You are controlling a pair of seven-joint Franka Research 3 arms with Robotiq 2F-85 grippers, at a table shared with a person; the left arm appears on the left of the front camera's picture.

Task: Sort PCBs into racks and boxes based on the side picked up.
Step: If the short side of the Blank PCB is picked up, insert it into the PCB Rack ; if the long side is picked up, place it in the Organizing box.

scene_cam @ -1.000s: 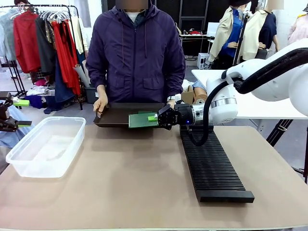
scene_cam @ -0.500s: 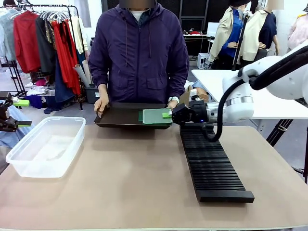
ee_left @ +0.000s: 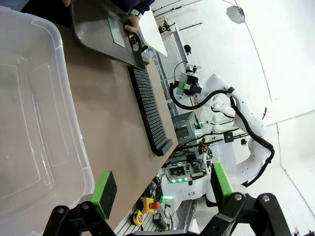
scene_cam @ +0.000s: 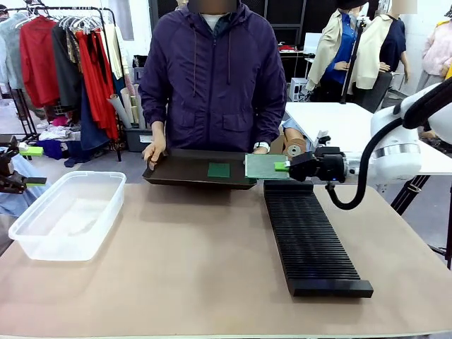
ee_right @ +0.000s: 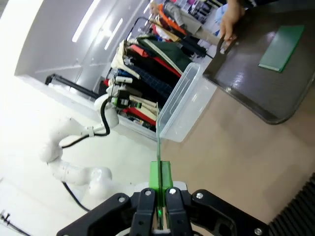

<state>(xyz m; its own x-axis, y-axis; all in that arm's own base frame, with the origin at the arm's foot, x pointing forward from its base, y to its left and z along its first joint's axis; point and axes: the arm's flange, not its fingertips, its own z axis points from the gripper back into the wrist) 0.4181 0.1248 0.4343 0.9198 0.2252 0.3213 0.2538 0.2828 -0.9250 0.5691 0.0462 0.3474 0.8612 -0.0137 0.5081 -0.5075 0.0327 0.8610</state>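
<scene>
The right gripper (scene_cam: 282,167) is pinching one PCB (scene_cam: 263,166) by its edge, fingers closed tight on it, near the rack's (scene_cam: 311,240) far end at the table's far edge. The left gripper (ee_left: 163,187) is gaping wide, empty, beside the box (ee_left: 29,123).

You have a broad stretch of bare table (scene_cam: 198,261) across the centre and bottom of the front frame, between the box (scene_cam: 67,212) at left and the rack (scene_cam: 311,236) right of centre. The strip of tabletop at far right, beyond the rack, is bare too. Upper centre is blocked: the person (scene_cam: 212,78) holds a dark tray (scene_cam: 180,173) along the far edge, with a loose PCB (scene_cam: 218,169) lying on it. Just right of the tray, the right gripper (scene_cam: 282,167) pinches the held PCB (scene_cam: 263,166) above the rack's far end and fills that gap. In the left wrist frame, the left gripper (ee_left: 163,186), jaws wide, hangs near the box's corner.
</scene>
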